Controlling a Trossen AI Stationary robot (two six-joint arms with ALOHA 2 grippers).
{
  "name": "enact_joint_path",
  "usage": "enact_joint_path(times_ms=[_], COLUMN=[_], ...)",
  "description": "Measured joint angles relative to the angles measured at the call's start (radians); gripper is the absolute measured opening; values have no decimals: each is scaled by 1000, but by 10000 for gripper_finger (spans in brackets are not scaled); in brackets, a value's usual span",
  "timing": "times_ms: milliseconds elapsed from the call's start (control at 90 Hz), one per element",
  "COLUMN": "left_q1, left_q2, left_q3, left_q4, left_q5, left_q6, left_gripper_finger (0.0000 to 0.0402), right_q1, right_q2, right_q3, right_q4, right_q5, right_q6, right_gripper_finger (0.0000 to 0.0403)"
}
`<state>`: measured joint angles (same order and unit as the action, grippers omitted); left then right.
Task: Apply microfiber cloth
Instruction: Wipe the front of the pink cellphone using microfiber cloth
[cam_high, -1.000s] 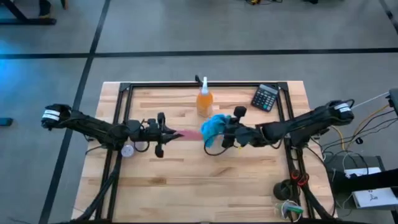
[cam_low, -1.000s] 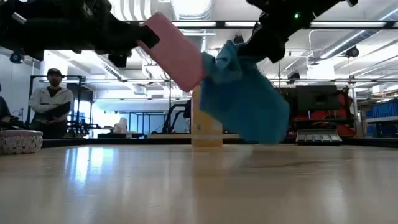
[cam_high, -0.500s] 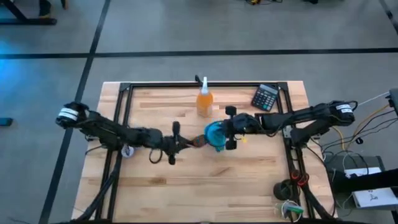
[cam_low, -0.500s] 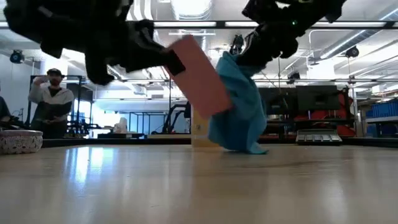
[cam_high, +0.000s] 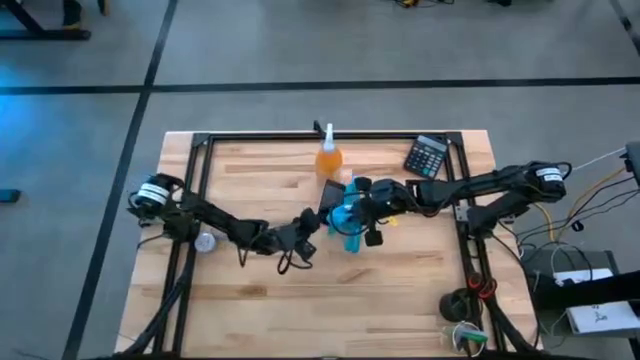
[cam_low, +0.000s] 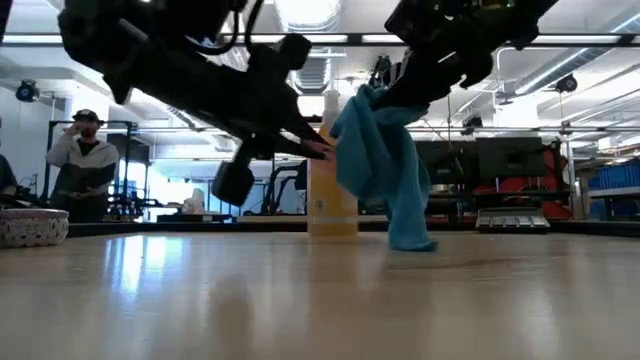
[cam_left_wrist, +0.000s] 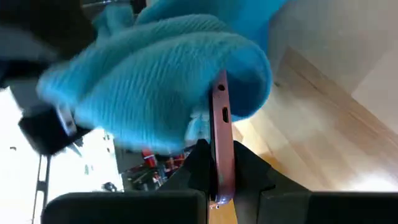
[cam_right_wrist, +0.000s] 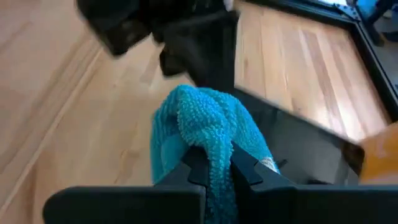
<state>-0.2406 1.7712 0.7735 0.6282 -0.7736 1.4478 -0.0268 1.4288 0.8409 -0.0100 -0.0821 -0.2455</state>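
The turquoise microfiber cloth (cam_high: 347, 212) hangs bunched from my right gripper (cam_high: 364, 212), which is shut on it above the table's middle. My left gripper (cam_high: 311, 224) is shut on a phone (cam_high: 331, 193) with a black screen and a pink back, held up in the air. The cloth (cam_left_wrist: 161, 81) lies against the phone's screen side (cam_right_wrist: 292, 149). In the low view the cloth's lower end (cam_low: 410, 240) reaches down near the tabletop; whether it touches, I cannot tell. My left gripper pinches the phone between its two fingers (cam_left_wrist: 198, 167), one on the screen and one on the pink back, at the end nearest the wrist (cam_left_wrist: 219, 177). The phone is clear of the table and sticks out beyond the fingers, edge-on to the wrist camera. My right gripper pinches a bunched fold of the cloth (cam_right_wrist: 210, 146) between its two fingers, several layers thick. The fingers come slanting down from the table's right side. The cloth bulges ahead of the fingers onto the phone's screen and hangs slack below them (cam_low: 395, 190).
An orange spray bottle (cam_high: 328, 160) stands just behind the phone and cloth. A calculator (cam_high: 428, 156) lies at the far right. A small round white thing (cam_high: 205, 241) sits under the left arm. Black frame rails (cam_high: 195, 190) run along the table's sides. A person (cam_low: 82, 165) stands beyond the table.
My left gripper has moved toward the table's right edge and turned the phone, so its pink back no longer faces the low camera. My right gripper has held the cloth roughly in place. Cloth and phone, touching before, still lie against each other.
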Motion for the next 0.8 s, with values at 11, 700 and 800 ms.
enact_joint_path(times_ms=[11, 700, 800], left_q1=[0, -91, -114], left_q2=[2, 10, 10], left_q3=[4, -8, -11], left_q4=[1, 0, -1], left_q5=[-3, -21, -23], left_q6=[1, 100, 100], left_gripper_finger=[14, 14, 14], right_q1=[0, -114, -121], right_q2=[6, 35, 3], right_q3=[0, -1, -2], right_q4=[-1, -104, -156], right_q5=[-3, 538, 711], right_q6=[0, -132, -109], right_gripper_finger=[0, 0, 0])
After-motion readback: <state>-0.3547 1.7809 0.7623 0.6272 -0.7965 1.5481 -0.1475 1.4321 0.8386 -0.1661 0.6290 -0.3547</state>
